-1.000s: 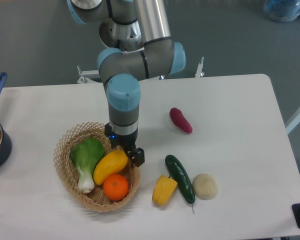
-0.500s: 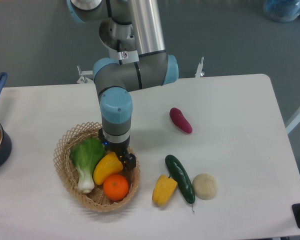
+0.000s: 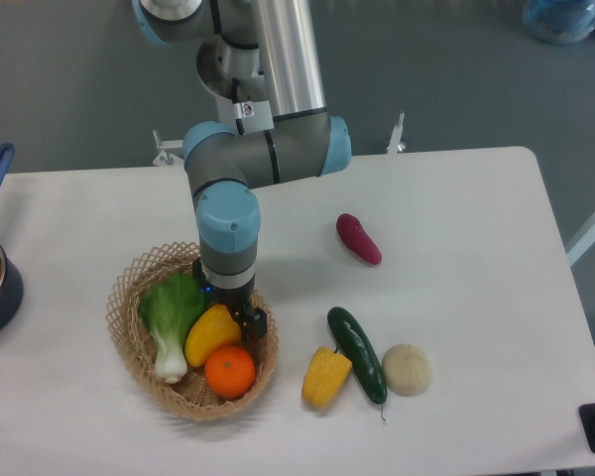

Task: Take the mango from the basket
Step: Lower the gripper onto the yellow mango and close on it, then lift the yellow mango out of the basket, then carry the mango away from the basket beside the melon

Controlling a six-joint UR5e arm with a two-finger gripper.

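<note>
While your gripper [image 3: 235, 315] sits low over the mango [image 3: 210, 334] in the basket [image 3: 129, 288], finger state: can't tell.

Mango [image 3: 209, 334] in basket [image 3: 129, 288] — orange [image 3: 229, 372] in front.

A glossy yellow-orange mango [image 3: 208, 335] lies tilted in the tan wicker basket [image 3: 129, 288], its upper end hidden.
</note>
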